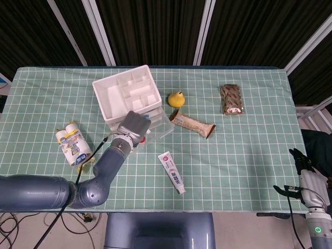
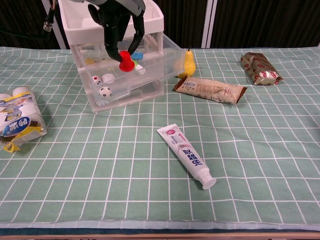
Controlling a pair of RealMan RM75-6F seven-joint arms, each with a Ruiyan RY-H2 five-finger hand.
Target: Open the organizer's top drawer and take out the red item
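Observation:
The white organizer (image 1: 124,96) stands at the table's back left, and its clear top drawer (image 2: 150,75) is pulled out. In the chest view my left hand (image 2: 118,19) hangs above the open drawer and pinches a small red item (image 2: 125,61) at its fingertips, lifted clear of the drawer floor. From the head view that left hand (image 1: 134,125) covers the drawer's front. A die and a tiny ball (image 2: 104,92) lie in the drawer. My right hand (image 1: 305,175) waits off the table's right front corner, fingers apart, holding nothing.
A yellow pear (image 2: 188,61) and a snack bar (image 2: 210,90) lie just right of the drawer. A toothpaste tube (image 2: 187,155) is in front, a tissue pack (image 2: 17,123) at the left, a brown packet (image 2: 259,68) at the back right.

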